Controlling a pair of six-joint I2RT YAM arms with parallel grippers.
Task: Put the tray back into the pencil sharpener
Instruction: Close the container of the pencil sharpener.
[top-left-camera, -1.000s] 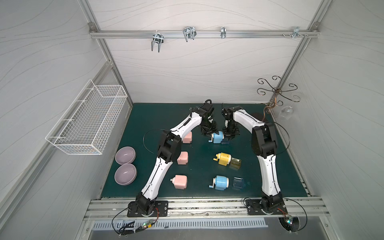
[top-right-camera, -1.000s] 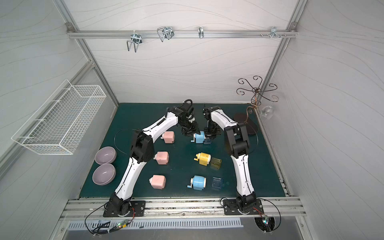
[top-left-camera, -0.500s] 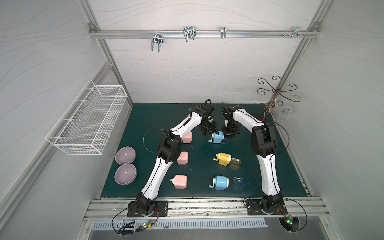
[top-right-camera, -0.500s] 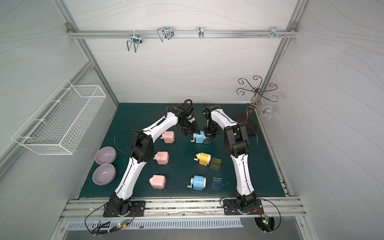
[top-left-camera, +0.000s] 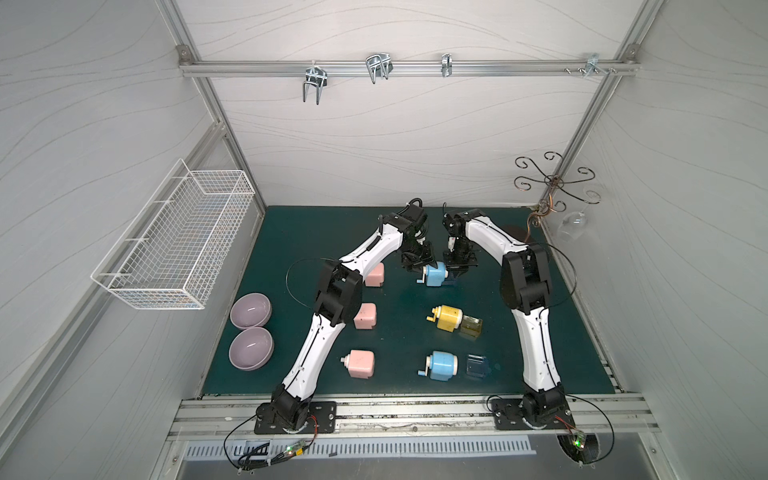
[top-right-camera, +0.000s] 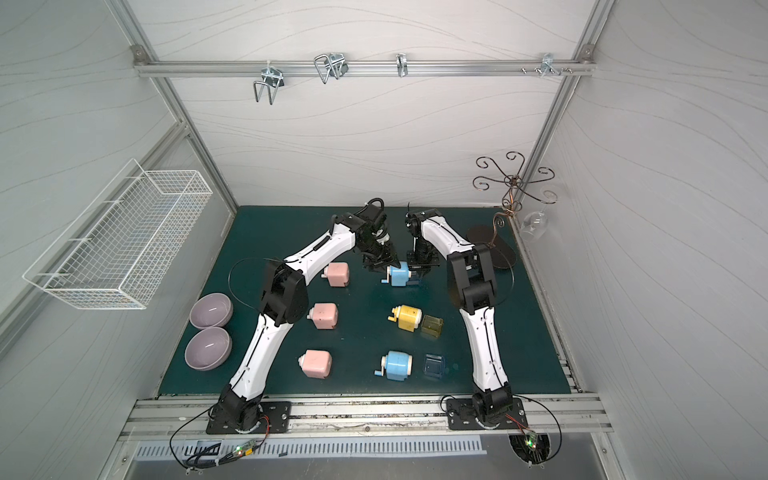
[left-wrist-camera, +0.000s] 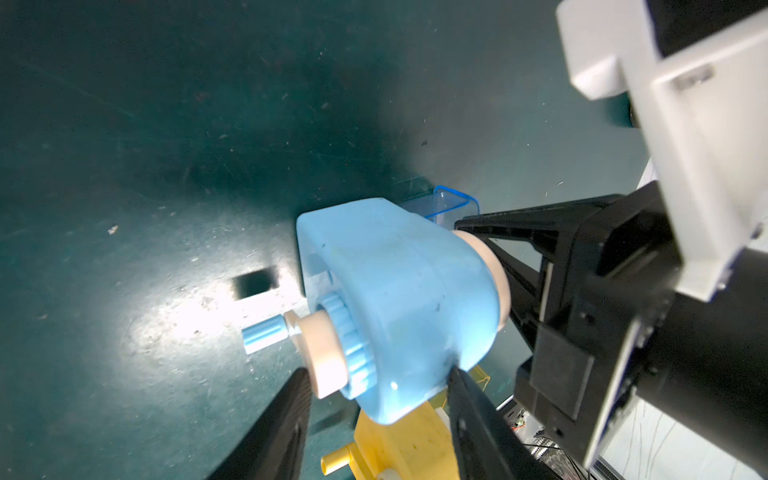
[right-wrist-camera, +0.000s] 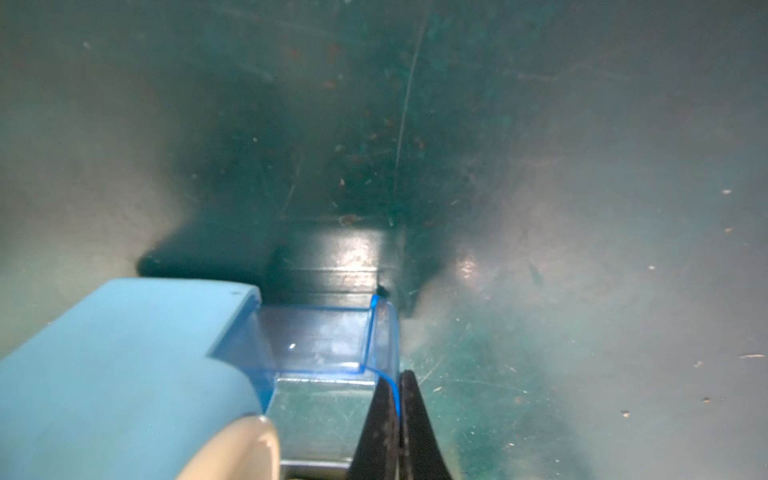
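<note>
A: What's nearest?
B: A blue front sharpener (top-left-camera: 442, 365) on the tabletop (top-left-camera: 332, 232), its loose tray (top-left-camera: 476, 365) just beside it. 3 pink sharpeners (top-left-camera: 360, 363) line the left side. Behind, 1 yellow sharpener (top-left-camera: 448, 318).
A: And the back?
B: The far sharpener (top-left-camera: 435, 274), with 2 claws on it. The left claw (left-wrist-camera: 374, 386) clamps its body; the right claw (right-wrist-camera: 399, 386) pinches the tray (right-wrist-camera: 324, 345) by its outer wall.
A: Tray in?
B: Partly: its end sits in the slot, the rest sticks out. How deep, I can't tell.
</note>
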